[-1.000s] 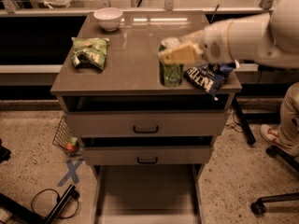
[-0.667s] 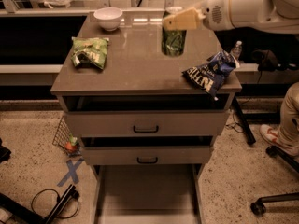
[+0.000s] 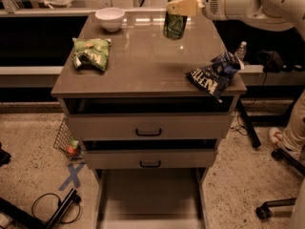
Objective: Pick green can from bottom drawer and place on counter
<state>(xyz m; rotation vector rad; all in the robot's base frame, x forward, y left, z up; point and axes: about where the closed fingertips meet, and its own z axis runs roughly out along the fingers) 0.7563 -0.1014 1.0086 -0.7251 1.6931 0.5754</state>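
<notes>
- The gripper (image 3: pixel 178 8) is at the far right of the counter (image 3: pixel 143 63), its fingers clamped on the upper part of the green can (image 3: pixel 174 26)
- The can is upright over the far part of the counter, right of the white bowl (image 3: pixel 110 18); its base is clear of the surface
- The bottom drawer (image 3: pixel 150 194) stands open near the floor, with nothing showing in it
- To finish well: lower straight down, keep the can vertical, and let go only once it sits flat
- Withdraw upward, clear of the blue bag (image 3: pixel 214 73) and the green snack bag (image 3: pixel 90 53)
</notes>
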